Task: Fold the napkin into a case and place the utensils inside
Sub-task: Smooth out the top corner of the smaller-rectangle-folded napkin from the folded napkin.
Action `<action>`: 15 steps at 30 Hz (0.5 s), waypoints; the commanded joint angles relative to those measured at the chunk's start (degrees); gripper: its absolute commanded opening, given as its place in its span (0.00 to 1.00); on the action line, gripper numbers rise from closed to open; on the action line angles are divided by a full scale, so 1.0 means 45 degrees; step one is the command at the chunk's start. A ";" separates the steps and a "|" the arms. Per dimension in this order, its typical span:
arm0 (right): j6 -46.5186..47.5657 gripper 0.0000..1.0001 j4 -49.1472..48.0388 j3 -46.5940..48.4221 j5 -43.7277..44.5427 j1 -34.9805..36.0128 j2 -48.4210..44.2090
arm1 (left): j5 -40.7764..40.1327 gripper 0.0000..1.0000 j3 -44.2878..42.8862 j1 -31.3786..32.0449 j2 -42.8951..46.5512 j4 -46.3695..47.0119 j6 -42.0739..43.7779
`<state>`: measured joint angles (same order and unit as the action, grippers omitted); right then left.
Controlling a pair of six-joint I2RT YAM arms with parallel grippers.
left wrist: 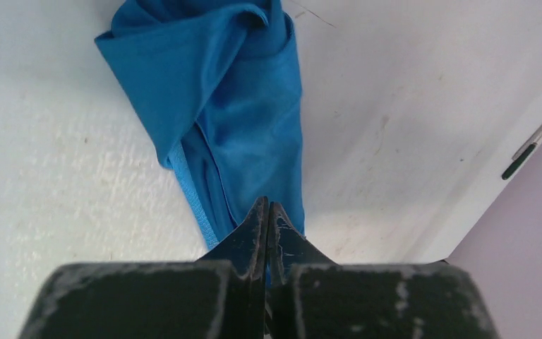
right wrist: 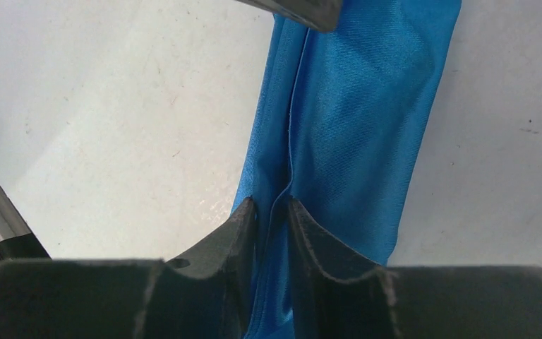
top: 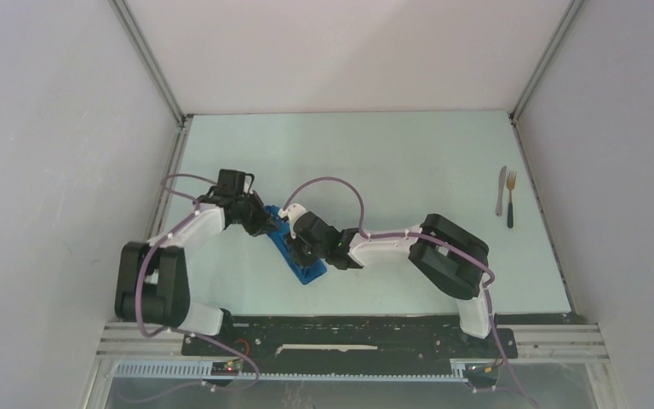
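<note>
Napkin (top: 300,256) lies left of centre on table (top: 392,153); knife (top: 501,191) just left of fork (top: 511,198), far right.

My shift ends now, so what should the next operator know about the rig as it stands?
Left gripper: shut at one end of the napkin; whether it pinches cloth is unclear.
Right gripper: slightly open, a raised fold between its jaws.
Done: napkin folded into a narrow strip on the table, between the arms.
Knife and fork: side by side at the far right, untouched.
To do: finish folding, then slide both in.
</note>
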<state>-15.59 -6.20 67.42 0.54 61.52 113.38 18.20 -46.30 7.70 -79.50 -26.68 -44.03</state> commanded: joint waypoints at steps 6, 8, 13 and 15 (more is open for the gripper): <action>-0.0601 0.46 0.0436 -0.0056 -0.0750 -0.0122 -0.1525 | -0.0176 0.00 -0.0320 0.0046 -0.2568 0.1190 0.0061; -0.0977 0.51 0.0963 -0.0043 -0.1257 -0.0298 -0.2250 | -0.0502 0.00 -0.0237 0.0031 -0.2653 0.1201 0.0148; -0.2318 0.54 0.0699 -0.0335 -0.3328 -0.1378 -0.2492 | -0.0983 0.00 -0.0154 -0.0154 -0.2617 0.0912 0.0491; -0.2838 0.53 -0.0192 -0.0486 -0.4328 -0.1703 -0.2065 | -0.1075 0.00 -0.0154 -0.0210 -0.2563 0.0838 0.0567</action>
<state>-22.06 -2.28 66.85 -9.98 57.08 103.61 17.12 -46.89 7.57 -91.64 -23.00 -43.83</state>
